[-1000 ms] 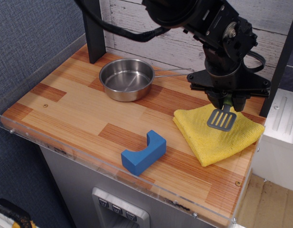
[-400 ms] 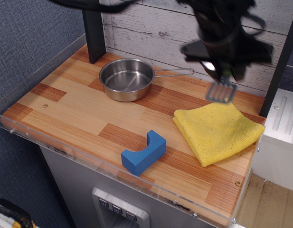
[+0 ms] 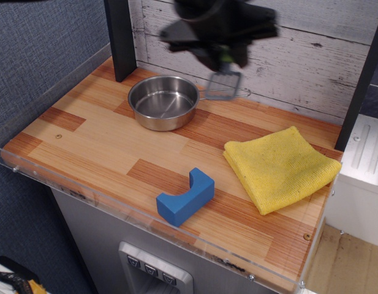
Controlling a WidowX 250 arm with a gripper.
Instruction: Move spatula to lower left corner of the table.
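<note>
My gripper (image 3: pixel 225 59) is blurred by motion, high above the back of the table (image 3: pixel 103 153). It is shut on the spatula (image 3: pixel 223 82): a bit of the lime-green handle shows between the fingers. The grey slotted blade hangs below, in the air over the pan's wire handle. The spatula touches nothing on the table.
A steel pan (image 3: pixel 163 101) sits at the back left with its wire handle pointing right. A folded yellow cloth (image 3: pixel 279 166) lies at the right. A blue block (image 3: pixel 185 196) stands near the front edge. A clear acrylic rim (image 3: pixel 146 219) edges the table. A dark post (image 3: pixel 120 38) stands at the back left.
My gripper lifted the spatula off the yellow cloth and carried it up and to the left, from above the cloth to above the pan's handle. The cloth is now uncovered.
</note>
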